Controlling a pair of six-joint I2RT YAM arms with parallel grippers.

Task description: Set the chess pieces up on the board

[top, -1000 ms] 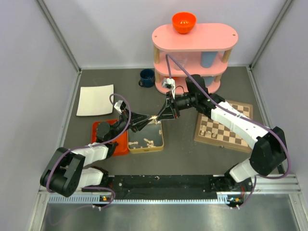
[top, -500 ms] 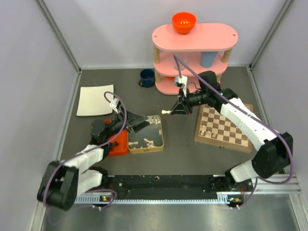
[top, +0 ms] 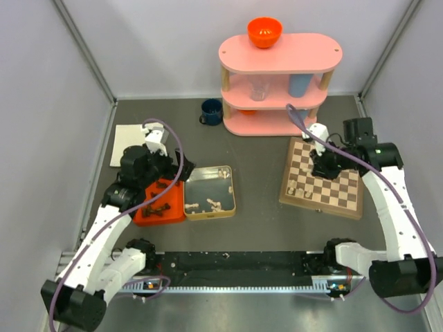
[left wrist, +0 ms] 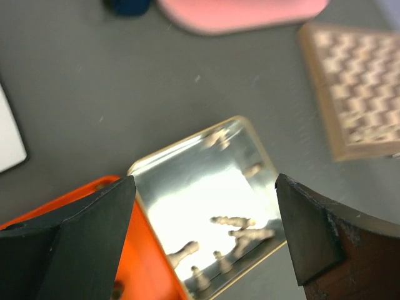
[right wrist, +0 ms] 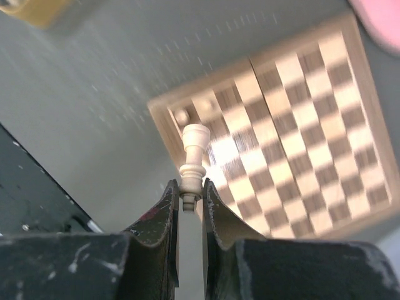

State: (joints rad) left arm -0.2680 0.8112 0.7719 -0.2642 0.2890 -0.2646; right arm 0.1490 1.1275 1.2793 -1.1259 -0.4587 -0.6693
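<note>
Chess piece (right wrist: 194, 155), cream: pinched by right end effector (right wrist: 190, 199), moved from tin (top: 204, 181) to above board (right wrist: 300, 144); left end effector (left wrist: 203, 190) spread, withdrawn leftward.

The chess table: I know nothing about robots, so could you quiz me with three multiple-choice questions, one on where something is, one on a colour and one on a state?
1. Where is the bowl on the shelf?
A top tier
B middle tier
C bottom tier

2. The piece in the right gripper is:
A dark brown
B cream
C orange

3. The left gripper is:
A shut on a piece
B shut, empty
C open, empty

Answers:
1. A, the bowl sits on the pink top.
2. B, the right wrist view shows a pale piece clamped.
3. C, its jaws stand wide apart with nothing between.
</note>
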